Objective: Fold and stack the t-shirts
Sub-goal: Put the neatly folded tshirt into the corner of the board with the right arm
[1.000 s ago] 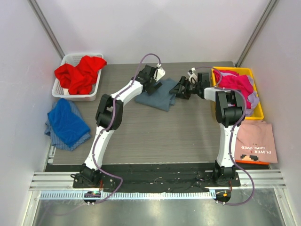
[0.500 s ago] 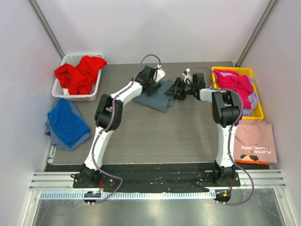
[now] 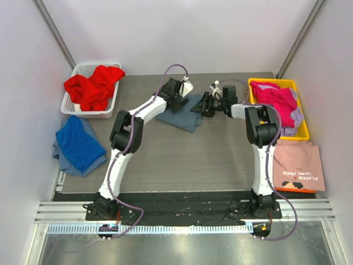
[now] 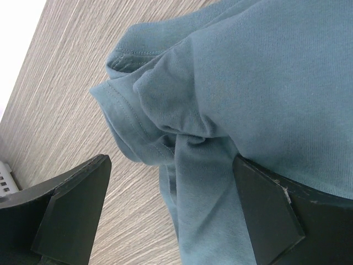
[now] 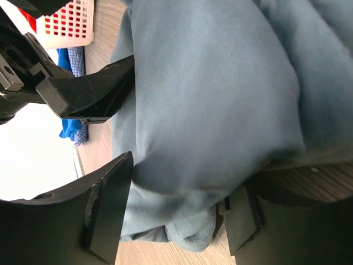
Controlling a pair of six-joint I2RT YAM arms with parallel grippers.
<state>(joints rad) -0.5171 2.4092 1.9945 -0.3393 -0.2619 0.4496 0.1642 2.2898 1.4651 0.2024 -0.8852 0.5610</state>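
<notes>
Over the slate t-shirt (image 4: 265,83), left gripper (image 4: 171,210) gapes wide

Slate blue-grey t-shirt (image 3: 181,114), plain, on grey wood-grain table (image 3: 182,160). Left of it: red t-shirt (image 3: 92,85), white basket (image 3: 83,68), royal blue t-shirt (image 3: 80,141) over blue-checked cloth (image 3: 63,157). Right of it: magenta t-shirt (image 3: 276,98), yellow bin (image 3: 281,81), pale pink t-shirt (image 3: 298,163) with dark lettering.

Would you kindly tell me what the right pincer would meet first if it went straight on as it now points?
Most likely the blue-grey t-shirt, whose bunched cloth lies ahead of the right pincer, between its fingers.
</notes>
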